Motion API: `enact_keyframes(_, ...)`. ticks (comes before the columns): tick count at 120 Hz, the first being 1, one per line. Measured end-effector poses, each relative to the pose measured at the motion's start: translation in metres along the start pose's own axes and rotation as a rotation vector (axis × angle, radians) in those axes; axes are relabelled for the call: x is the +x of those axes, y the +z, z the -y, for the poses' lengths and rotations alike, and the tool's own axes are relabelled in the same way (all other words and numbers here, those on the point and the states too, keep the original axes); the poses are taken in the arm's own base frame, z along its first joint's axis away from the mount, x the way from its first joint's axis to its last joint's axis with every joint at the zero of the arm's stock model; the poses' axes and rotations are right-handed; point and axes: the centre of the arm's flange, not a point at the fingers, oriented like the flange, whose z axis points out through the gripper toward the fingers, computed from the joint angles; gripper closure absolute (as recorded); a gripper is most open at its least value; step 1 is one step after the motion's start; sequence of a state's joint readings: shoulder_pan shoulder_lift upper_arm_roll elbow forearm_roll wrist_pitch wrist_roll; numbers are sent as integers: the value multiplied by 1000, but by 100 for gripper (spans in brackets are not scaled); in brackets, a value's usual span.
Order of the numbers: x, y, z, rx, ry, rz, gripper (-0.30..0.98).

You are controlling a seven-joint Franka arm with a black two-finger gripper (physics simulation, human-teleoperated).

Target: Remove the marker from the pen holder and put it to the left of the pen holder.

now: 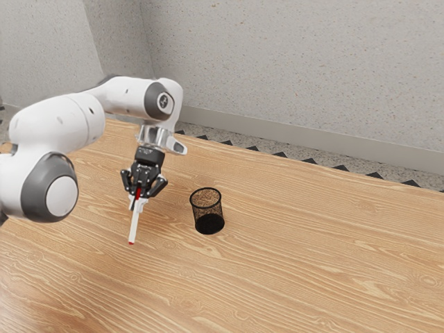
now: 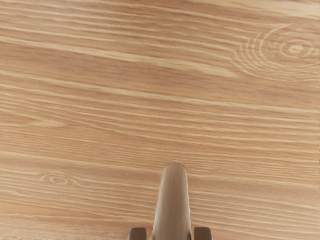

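Black mesh pen holder (image 1: 209, 223) sits upright on the counter (image 1: 305, 263), with the marker (image 1: 134, 223) outside it, kinda tilted, pinched between the fingers (image 1: 143, 200).

- Wall: pale grey, matte, finely flecked with tan and brown (image 1: 291, 69); spans the upper part of the exterior view.
- Corner: upright line (image 1: 143, 35) toward the exterior view's left; narrow face just beside it reads a shade darker.
- Baseboard: plain light-grey strip (image 1: 312, 137) along the wall foot.
- Floor: speckled grey stone-look surface (image 1: 402, 171), seen between baseboard and table; row of dark triangles (image 1: 374, 175) near the table edge.
- Table: broad light-brown wooden top (image 1: 312, 263), wavy pale grain; far edge slopes down toward the exterior view's right.
- Wrist view: ringed knot (image 2: 296, 48), smaller oval knot (image 2: 58, 179).
- Light: soft, fairly even.
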State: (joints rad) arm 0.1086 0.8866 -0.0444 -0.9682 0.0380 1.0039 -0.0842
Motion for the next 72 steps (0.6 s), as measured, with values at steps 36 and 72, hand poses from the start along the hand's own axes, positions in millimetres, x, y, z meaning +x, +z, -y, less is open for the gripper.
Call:
enact_keyframes(36, -1, -5, 3, -28, -52, -25, 27)
enact_keyframes(72, -268, -143, 8, -32, 5, -664, 8)
